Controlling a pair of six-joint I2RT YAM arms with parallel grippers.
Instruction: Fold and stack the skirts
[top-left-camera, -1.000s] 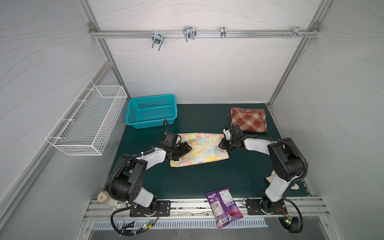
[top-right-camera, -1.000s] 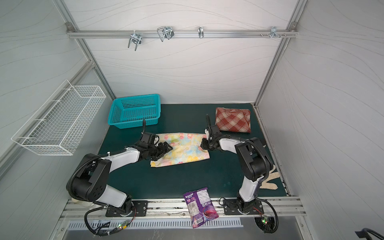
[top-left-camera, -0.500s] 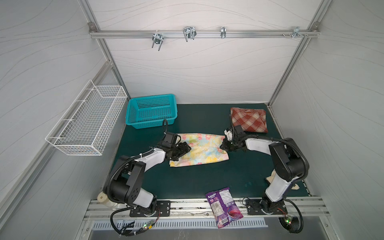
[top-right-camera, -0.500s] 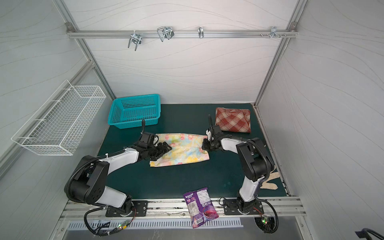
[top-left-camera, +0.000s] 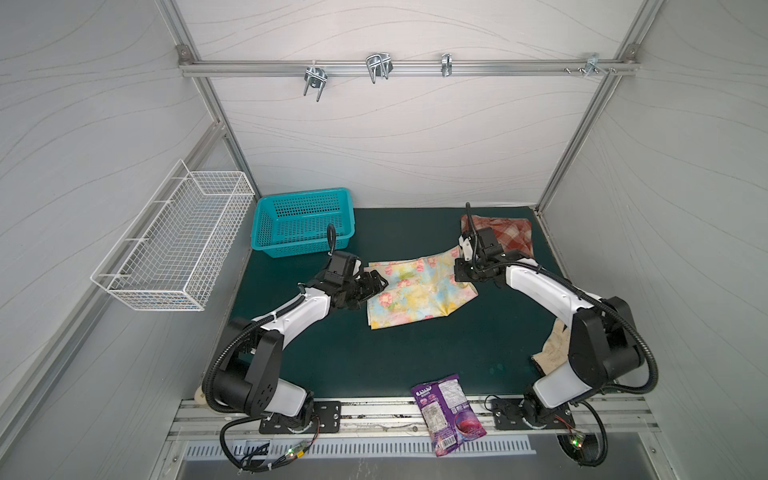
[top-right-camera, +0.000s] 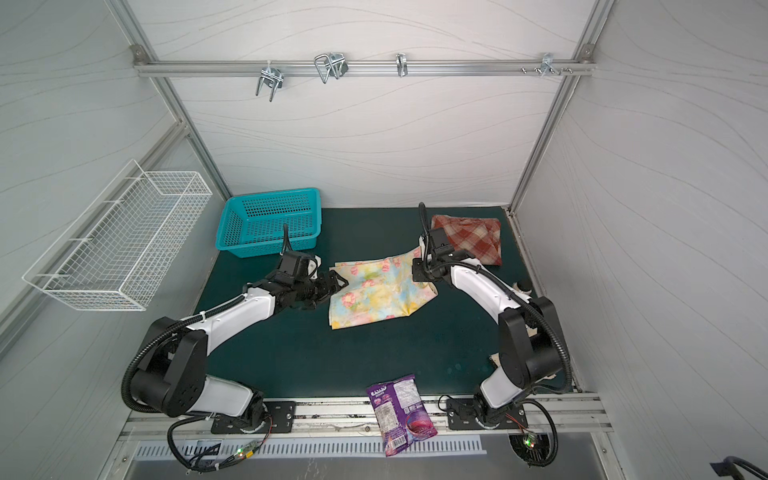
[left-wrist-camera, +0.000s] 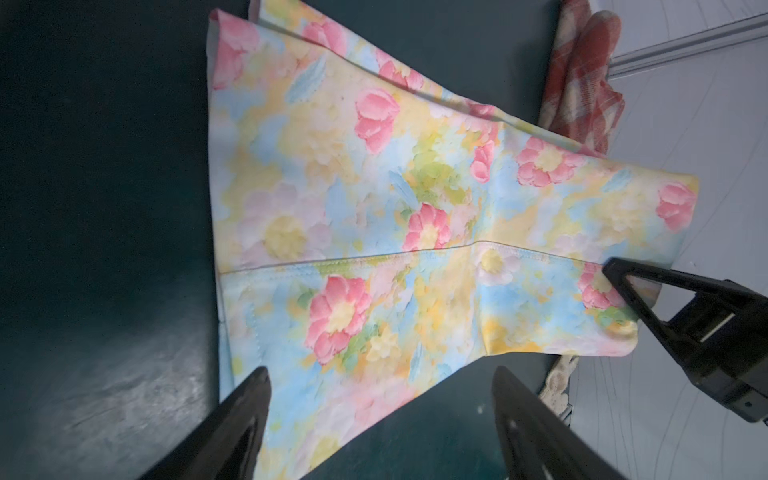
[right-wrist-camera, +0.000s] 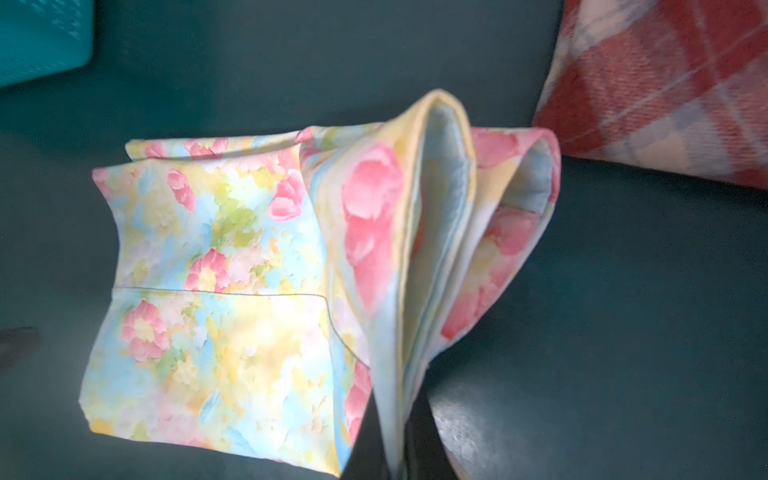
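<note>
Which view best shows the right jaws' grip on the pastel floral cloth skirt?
Right wrist: the pastel floral cloth skirt bunches between the shut jaws. Both top views show only its lifted corner; left wrist shows one jaw over it.

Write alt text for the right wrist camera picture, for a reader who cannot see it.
The shut right tool pinches a bunched edge of the floral skirt, holding its layers up off the green mat while the rest lies flat. A plaid skirt lies nearby; a corner of a teal basket shows too.
</note>
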